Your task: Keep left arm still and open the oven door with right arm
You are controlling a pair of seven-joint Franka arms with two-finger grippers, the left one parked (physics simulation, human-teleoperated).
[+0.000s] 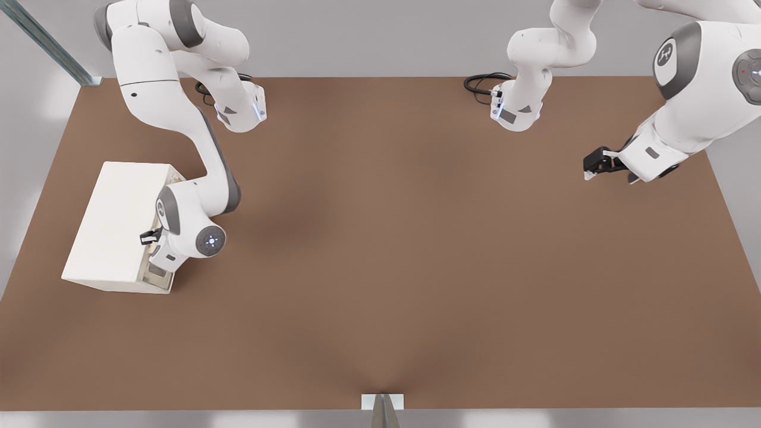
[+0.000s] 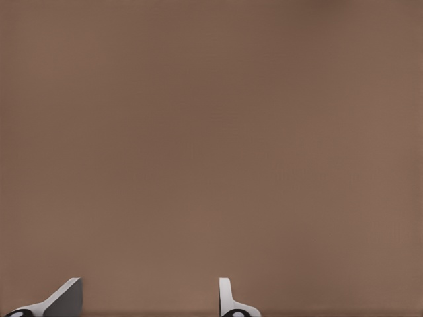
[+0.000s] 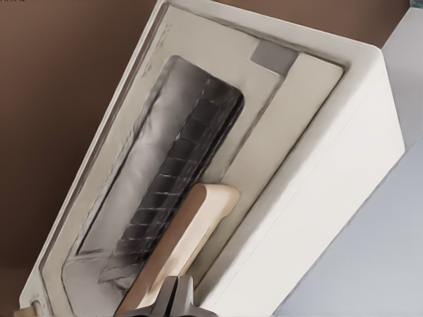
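Note:
The cream-white oven point(image 1: 113, 223) stands at the front view's left side of the table. Its door point(image 3: 132, 158), with a dark window point(image 3: 182, 172), lies flush against the oven's front. In the front view the right arm point(image 1: 205, 172) hides most of the door; only a strip point(image 1: 156, 274) shows. The pale tan bar handle point(image 3: 188, 231) runs along the door beside the window. My gripper point(image 3: 176, 298) hangs right over the handle's near end with its two fingers pressed together. In the front view the gripper point(image 1: 148, 236) sits at the oven's front edge.
The brown table point(image 1: 416, 267) stretches wide to the front view's right of the oven. The parked arm's gripper point(image 1: 597, 163) hovers over the far right. Both arm bases and a black cable point(image 1: 484, 82) stand along the back edge.

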